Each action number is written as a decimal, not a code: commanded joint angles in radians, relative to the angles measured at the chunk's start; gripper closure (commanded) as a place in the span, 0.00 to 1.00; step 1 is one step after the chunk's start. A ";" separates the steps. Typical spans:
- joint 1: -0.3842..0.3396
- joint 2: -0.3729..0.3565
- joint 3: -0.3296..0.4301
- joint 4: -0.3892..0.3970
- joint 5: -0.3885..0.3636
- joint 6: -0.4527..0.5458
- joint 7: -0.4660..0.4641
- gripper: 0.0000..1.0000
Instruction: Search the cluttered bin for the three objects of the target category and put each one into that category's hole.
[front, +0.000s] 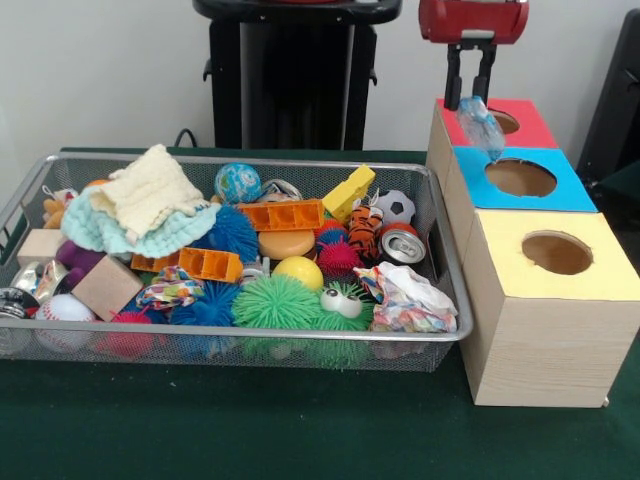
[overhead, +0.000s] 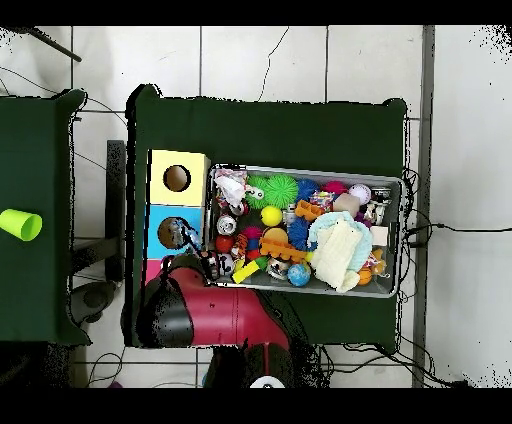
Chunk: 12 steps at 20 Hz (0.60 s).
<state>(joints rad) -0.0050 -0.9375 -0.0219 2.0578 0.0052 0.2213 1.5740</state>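
Observation:
My gripper (front: 469, 100) hangs above the row of boxes, shut on a crumpled clear plastic bottle (front: 483, 128). The bottle dangles over the seam between the red box (front: 530, 132) and the blue box (front: 572, 192), nearer the blue hole (front: 520, 178). In the overhead view the bottle (overhead: 179, 234) lies over the blue box's hole. A yellow box (front: 600, 285) with its own hole stands nearest the camera. The wire mesh bin (front: 250, 338) holds a crushed can (front: 402, 246), a crumpled wrapper (front: 408, 300) and many toys.
The bin is packed with spiky balls, orange blocks (front: 282, 215), wooden blocks (front: 106, 287), a cloth (front: 145, 195), a baseball (front: 65, 310) and a soccer ball (front: 397, 206). A green cup (overhead: 20, 224) lies on its side on the side table. The red arm (overhead: 225, 312) reaches in over the table.

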 joint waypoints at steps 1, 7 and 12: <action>0.013 0.081 0.011 0.084 0.052 -0.109 0.280 1.00; 0.039 0.076 0.000 0.082 0.088 -0.096 0.285 1.00; 0.070 0.067 -0.016 0.058 0.131 -0.052 0.284 1.00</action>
<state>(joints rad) 0.0464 -0.9070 -0.0366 2.0909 0.0652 0.1363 1.5814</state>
